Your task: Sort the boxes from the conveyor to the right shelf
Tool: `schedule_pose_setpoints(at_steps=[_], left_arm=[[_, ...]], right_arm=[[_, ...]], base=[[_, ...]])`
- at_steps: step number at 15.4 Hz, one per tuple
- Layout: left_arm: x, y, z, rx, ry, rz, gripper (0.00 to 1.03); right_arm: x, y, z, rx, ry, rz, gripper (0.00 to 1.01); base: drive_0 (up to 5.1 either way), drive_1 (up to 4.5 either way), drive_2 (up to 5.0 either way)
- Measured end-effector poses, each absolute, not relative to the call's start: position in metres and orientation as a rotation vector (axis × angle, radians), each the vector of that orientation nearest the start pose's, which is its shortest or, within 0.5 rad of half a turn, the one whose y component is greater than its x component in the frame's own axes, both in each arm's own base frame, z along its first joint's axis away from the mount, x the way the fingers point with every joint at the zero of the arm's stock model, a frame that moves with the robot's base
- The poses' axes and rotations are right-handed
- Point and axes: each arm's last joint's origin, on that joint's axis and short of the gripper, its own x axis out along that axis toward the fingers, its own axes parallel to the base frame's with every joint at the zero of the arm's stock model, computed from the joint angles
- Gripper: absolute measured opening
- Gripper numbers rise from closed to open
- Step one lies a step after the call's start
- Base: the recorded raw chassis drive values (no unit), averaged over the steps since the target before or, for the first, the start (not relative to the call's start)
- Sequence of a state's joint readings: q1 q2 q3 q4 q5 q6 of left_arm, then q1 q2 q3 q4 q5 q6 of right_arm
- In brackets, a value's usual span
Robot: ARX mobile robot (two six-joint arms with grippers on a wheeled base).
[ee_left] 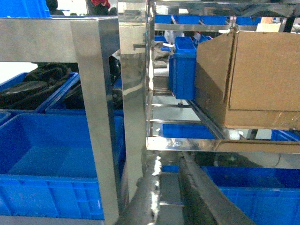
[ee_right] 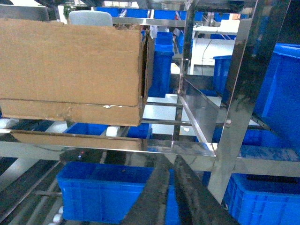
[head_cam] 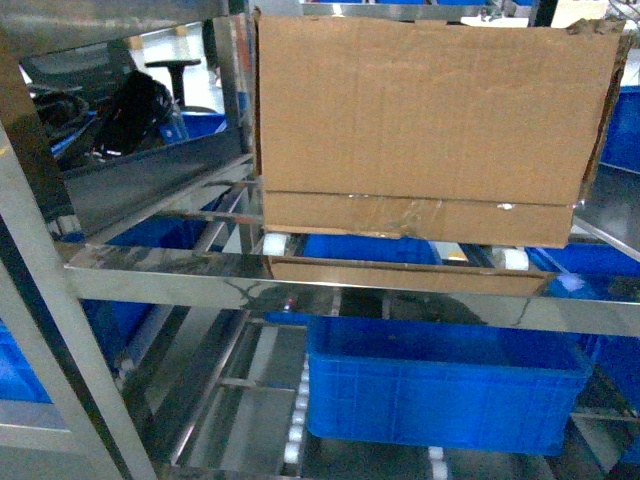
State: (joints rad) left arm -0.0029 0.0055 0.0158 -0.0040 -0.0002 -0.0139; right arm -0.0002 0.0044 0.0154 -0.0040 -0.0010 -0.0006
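One of the boxes [head_cam: 420, 110], brown cardboard with clear tape along its bottom seam, rests on a roller tier of the right shelf [head_cam: 200, 275]. It stands close behind the steel front bar, on small white wheels [head_cam: 273, 243]. In the left wrist view the box [ee_left: 262, 79] is up to the right of my left gripper [ee_left: 170, 158], which is open and holds nothing. In the right wrist view the box [ee_right: 70, 65] is up to the left of my right gripper [ee_right: 169, 159], shut and empty. Both grippers sit below and in front of the front bar [ee_right: 178, 147]. The conveyor is out of view.
A blue crate [head_cam: 440, 390] sits on the tier below the box. More blue crates [ee_left: 51, 154] fill the rack to the left and another [ee_right: 276, 197] stands at the lower right. Steel uprights [ee_left: 105, 117] [ee_right: 239, 108] stand close to each gripper.
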Motion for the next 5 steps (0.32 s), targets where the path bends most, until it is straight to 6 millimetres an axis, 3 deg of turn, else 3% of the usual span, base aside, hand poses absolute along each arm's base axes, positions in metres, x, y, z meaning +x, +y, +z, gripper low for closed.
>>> schedule_pose_setpoints(at_steps=[4,5], left_arm=[[0.0971,-0.0003,0.1681,-0.014,-0.007,-0.003,0.38],[0.0971,-0.0003,0.1681,-0.014,-0.006,-0.003,0.6]], right_arm=[[0.097,0.0,0.168,-0.001,-0.007,0.001,0.31],[0.097,0.0,0.168,-0.001,-0.007,0.001,0.52]], base=[[0.0,0.0,0.0],[0.0,0.0,0.0]])
